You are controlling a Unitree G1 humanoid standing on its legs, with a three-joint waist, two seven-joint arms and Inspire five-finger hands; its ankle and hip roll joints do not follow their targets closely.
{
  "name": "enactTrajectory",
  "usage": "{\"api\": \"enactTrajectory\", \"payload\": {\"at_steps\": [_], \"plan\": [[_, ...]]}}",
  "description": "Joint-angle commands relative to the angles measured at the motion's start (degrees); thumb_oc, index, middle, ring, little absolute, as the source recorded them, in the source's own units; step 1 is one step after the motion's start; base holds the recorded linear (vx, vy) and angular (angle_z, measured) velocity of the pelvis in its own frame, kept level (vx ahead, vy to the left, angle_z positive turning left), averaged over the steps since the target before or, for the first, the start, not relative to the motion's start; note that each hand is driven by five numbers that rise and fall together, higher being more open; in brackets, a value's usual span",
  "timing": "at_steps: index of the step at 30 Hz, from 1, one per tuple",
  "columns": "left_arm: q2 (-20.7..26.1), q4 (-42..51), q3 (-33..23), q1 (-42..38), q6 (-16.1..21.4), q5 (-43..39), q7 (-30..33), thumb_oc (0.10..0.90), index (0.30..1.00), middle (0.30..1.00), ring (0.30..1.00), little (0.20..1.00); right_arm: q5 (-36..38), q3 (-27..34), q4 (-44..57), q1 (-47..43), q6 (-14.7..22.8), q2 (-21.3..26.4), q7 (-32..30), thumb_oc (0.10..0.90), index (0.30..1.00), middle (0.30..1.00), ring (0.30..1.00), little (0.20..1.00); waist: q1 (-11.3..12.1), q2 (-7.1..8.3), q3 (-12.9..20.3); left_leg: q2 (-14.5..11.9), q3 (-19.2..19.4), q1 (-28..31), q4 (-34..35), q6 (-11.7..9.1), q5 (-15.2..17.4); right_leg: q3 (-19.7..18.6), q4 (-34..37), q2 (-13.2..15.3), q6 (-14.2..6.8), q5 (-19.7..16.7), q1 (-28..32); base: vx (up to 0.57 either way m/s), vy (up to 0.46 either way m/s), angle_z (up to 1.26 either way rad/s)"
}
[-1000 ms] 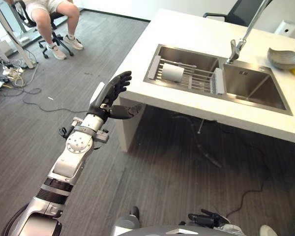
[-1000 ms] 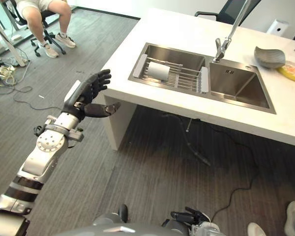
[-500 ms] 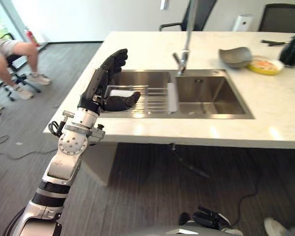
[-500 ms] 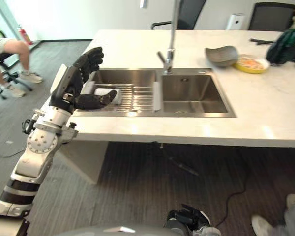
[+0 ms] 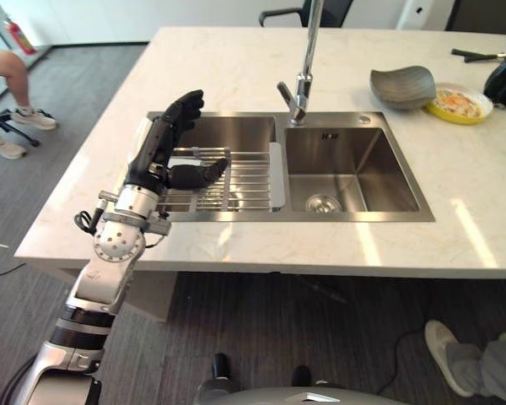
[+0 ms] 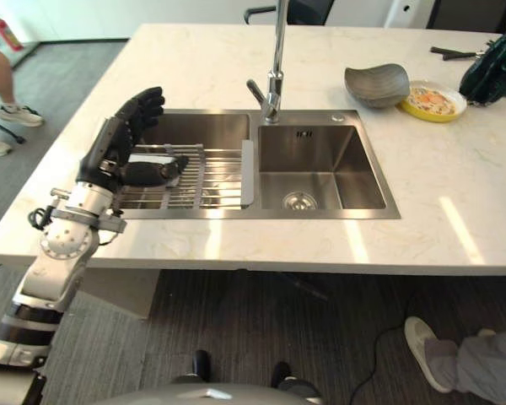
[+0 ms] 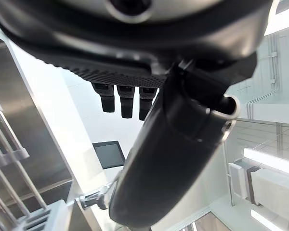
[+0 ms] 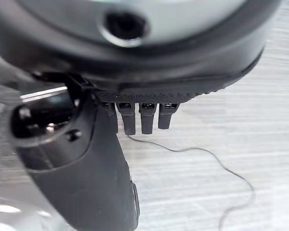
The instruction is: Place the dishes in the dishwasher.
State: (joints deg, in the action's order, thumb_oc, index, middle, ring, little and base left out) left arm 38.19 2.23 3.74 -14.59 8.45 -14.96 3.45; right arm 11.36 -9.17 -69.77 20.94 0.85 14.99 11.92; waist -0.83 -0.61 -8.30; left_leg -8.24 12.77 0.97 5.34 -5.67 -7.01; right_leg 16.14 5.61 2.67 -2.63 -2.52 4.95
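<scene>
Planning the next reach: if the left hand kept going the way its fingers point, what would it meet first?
Probably nothing soon. The open left hand hovers above the rack in the left sink basin, fingers aimed up and away over bare countertop; the depth is unclear.

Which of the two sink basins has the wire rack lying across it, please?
The left basin, beside the raised left hand, holds the wire rack. The right basin shows only its bare drain.
</scene>
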Motion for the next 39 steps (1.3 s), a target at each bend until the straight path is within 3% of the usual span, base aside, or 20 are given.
{"api": "enactTrajectory", "payload": {"at_steps": [1,8,14,17,18,19,20,22,27,36,39], "plan": [[4.3,0.9,-5.8,-7.1,4.6,-2.4,2.1,0.800,0.900,0.900,0.900,0.900,-1.4,-2.9,2.1,2.4,0.5,-2.2,1.9,0.800,0.900,0.900,0.900,0.900,-0.5,1.12,2.3,0.5,0.9,-1.4,-0.5,-2.4,0.9,0.9,-1.2,2.8,-7.1,3.5,-1.0,0.06,0.126,-0.29],[8.7,-1.2,-5.0,-8.1,4.1,1.2,1.9,0.800,0.900,0.900,0.900,0.900,-0.3,-2.0,0.1,1.2,0.0,-1.9,2.7,0.800,0.900,0.900,0.900,0.900,0.1,0.96,3.5,2.4,1.2,-0.1,-0.3,-1.1,3.1,1.5,-2.1,4.8,-8.5,3.0,-0.8,0.06,0.113,-0.02],[18.8,-2.0,-1.7,-10.3,2.3,16.8,-0.5,0.800,0.900,0.900,0.900,0.900,0.0,-1.0,0.2,2.8,0.0,-0.8,4.8,0.800,0.900,0.900,0.900,0.900,-0.1,1.33,4.2,3.4,1.6,0.5,-0.3,-0.4,4.3,1.4,-2.9,5.8,-9.1,2.9,-0.7,0.03,0.044,-0.02],[20.9,-3.0,0.4,-12.7,2.0,22.6,-0.5,0.800,0.900,0.900,0.900,0.900,-0.6,-1.3,0.0,3.1,0.1,-0.2,5.4,0.800,0.900,0.900,0.900,0.900,-0.1,1.52,4.4,3.7,1.7,0.7,-0.3,-0.3,4.6,1.5,-2.7,6.0,-9.3,2.8,-0.6,0.05,0.020,-0.01],[19.5,-1.9,2.0,-13.6,3.4,24.6,-1.9,0.800,0.900,0.900,0.900,0.900,-1.3,-0.3,-0.5,-0.2,1.2,2.5,3.6,0.800,0.900,0.900,0.900,0.900,0.3,1.87,4.8,3.8,1.4,1.0,-0.3,-0.3,4.9,1.9,-2.4,6.1,-9.4,3.0,0.0,0.07,-0.002,-0.01],[18.5,-1.2,1.9,-13.3,3.1,27.9,0.1,0.800,0.900,0.900,0.900,0.900,-0.9,-0.6,-0.2,-0.6,2.8,0.9,2.5,0.800,0.900,0.900,0.900,0.900,0.9,1.83,4.9,3.9,1.0,0.8,-0.3,-0.1,4.8,2.2,-2.2,6.2,-9.3,2.9,0.1,0.09,0.001,0.04],[16.2,-2.0,2.9,-12.5,1.4,31.6,2.6,0.800,0.900,0.900,0.900,0.900,0.7,-1.7,0.9,-1.2,2.2,-1.5,2.2,0.800,0.900,0.900,0.900,0.900,1.2,1.83,5.2,4.1,0.7,1.0,-0.3,0.2,5.2,2.6,-2.0,6.4,-9.4,3.0,0.5,0.07,0.022,0.09],[14.2,-5.0,7.4,-16.0,0.6,33.0,1.7,0.800,0.900,0.900,0.900,0.900,2.8,-2.3,1.9,-3.2,1.1,-3.5,2.0,0.800,0.900,0.900,0.900,0.900,1.1,1.39,5.6,4.2,0.8,1.1,-0.3,0.4,5.4,2.7,-1.9,6.6,-9.5,3.0,0.5,0.06,0.045,0.09],[13.9,-11.0,13.0,-21.2,-0.9,37.0,0.8,0.800,0.900,0.900,0.900,0.900,2.2,-1.7,3.3,-3.9,1.5,-1.7,1.0,0.800,0.900,0.900,0.900,0.900,0.6,1.24,5.9,4.2,1.0,1.1,-0.3,0.6,5.7,2.7,-1.7,6.6,-9.6,2.9,0.4,0.02,0.018,-0.01],[10.9,-19.3,16.4,-24.5,-4.6,43.3,2.8,0.800,0.900,0.900,0.900,0.900,-1.9,-2.6,8.6,-5.2,2.2,2.3,-1.0,0.800,0.900,0.900,0.900,0.900,0.3,1.77,5.6,4.2,1.2,0.8,-0.3,0.9,6.0,2.4,-1.1,6.5,-9.8,2.4,-0.1,0.00,0.005,-0.02],[9.8,-24.0,19.0,-27.0,-6.8,48.9,4.7,0.800,0.900,0.900,0.900,0.900,-2.6,-3.8,10.4,-6.2,2.3,2.7,-1.2,0.800,0.900,0.900,0.900,0.900,0.3,2.12,5.6,4.1,1.2,0.5,-0.3,0.9,6.0,2.6,-0.9,6.4,-9.8,2.5,-0.3,0.00,0.000,0.00]]}}
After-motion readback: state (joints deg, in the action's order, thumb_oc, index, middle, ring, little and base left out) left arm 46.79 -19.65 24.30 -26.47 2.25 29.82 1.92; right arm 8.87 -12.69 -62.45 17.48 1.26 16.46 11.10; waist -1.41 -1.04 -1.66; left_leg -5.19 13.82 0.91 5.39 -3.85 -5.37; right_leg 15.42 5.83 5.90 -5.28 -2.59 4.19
